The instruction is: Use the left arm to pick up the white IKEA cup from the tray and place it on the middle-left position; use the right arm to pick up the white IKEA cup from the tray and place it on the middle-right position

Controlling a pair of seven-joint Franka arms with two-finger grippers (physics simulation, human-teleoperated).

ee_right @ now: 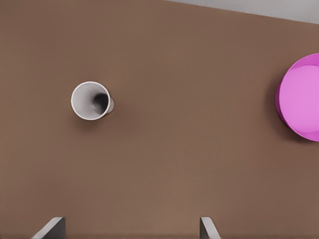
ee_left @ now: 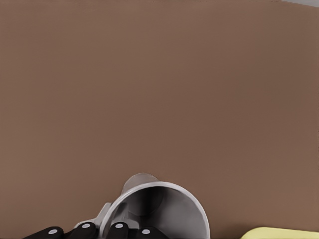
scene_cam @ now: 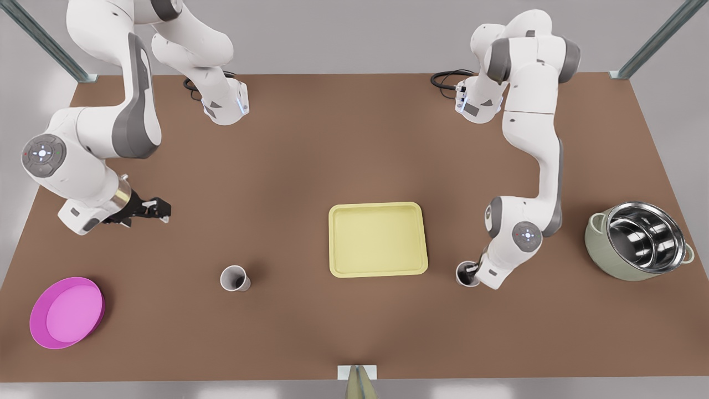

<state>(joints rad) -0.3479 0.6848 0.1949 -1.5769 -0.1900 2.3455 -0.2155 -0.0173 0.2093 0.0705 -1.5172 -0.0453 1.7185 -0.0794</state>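
Observation:
One white cup (scene_cam: pixel 462 276) stands on the brown table just off the pale-yellow tray (scene_cam: pixel 378 239), toward the front view's right. My left gripper (scene_cam: pixel 469 271) reaches down from above and is shut on its rim. In the left wrist view the cup (ee_left: pixel 164 211) sits right at the gripper (ee_left: pixel 112 225), with a corner of the tray (ee_left: pixel 284 233) beside it. A second white cup (scene_cam: pixel 235 278) stands alone, upright, on the tray's other side. My right gripper (scene_cam: pixel 164 211) hovers open, not far from that cup (ee_right: pixel 90 101), toward the front view's left. The tray holds nothing.
A round pink bowl (scene_cam: pixel 66 312) lies near the front-left corner in the front view and shows in the right wrist view as well (ee_right: pixel 301 97). A green pot with a steel bowl inside (scene_cam: pixel 637 241) stands at the front view's right edge. Both arm bases are at the back.

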